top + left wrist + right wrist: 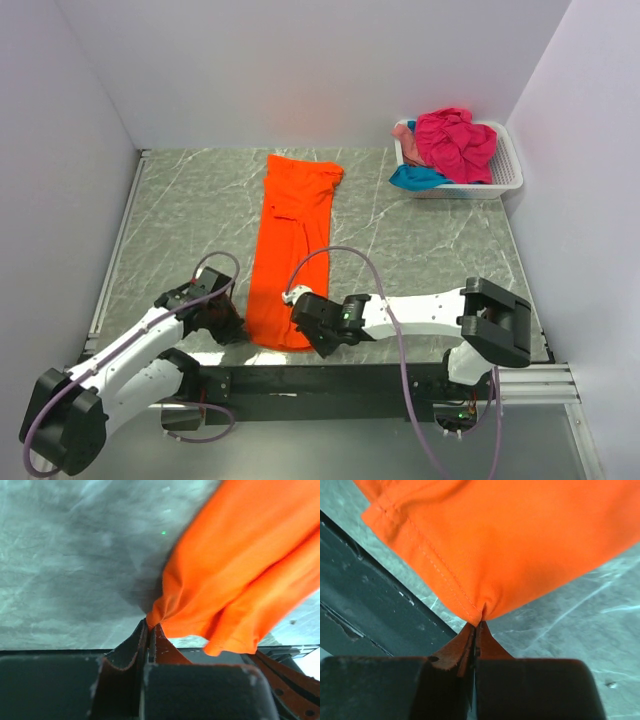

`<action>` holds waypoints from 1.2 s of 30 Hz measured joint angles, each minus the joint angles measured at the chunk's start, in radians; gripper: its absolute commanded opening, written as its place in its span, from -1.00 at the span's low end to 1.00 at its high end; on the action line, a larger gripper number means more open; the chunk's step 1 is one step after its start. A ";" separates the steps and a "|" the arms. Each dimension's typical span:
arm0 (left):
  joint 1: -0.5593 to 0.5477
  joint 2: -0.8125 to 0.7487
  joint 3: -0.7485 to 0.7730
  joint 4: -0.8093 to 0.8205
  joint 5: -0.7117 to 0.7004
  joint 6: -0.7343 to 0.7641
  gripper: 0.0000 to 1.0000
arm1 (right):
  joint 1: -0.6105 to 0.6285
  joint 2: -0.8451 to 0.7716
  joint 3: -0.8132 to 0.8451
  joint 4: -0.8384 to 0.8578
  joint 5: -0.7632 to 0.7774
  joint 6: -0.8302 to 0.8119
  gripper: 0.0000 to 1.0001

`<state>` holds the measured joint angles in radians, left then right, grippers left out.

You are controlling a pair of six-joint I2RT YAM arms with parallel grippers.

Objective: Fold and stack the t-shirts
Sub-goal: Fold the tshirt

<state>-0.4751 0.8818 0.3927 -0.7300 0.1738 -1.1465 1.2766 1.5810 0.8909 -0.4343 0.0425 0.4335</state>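
A bright orange t-shirt [292, 245] lies folded into a long narrow strip down the middle of the grey marbled table, its near end by the arm bases. My left gripper [238, 325] is shut on the near left corner of the orange t-shirt [240, 575], the cloth pinched at the fingertips [151, 623]. At the near right corner my right gripper [298, 318] is shut on the hem of the orange t-shirt [510, 545], cloth puckering at its tips [478, 624]. Magenta [455, 142], teal [415, 178] and pale pink [404, 133] t-shirts lie bunched in the basket.
A white slatted basket [505, 175] stands at the far right corner by the right wall. White walls close the table on three sides. A black rail [330, 378] runs along the near edge under the arms.
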 measured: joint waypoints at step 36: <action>0.126 0.806 0.849 0.219 -0.249 0.160 -0.99 | -0.543 0.219 0.453 0.029 0.101 -0.197 -1.00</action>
<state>-0.3496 1.6878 1.2415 -0.5106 -0.0750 -0.9863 0.7338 1.7996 1.3437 -0.4057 0.1436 0.2363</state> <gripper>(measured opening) 0.028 0.010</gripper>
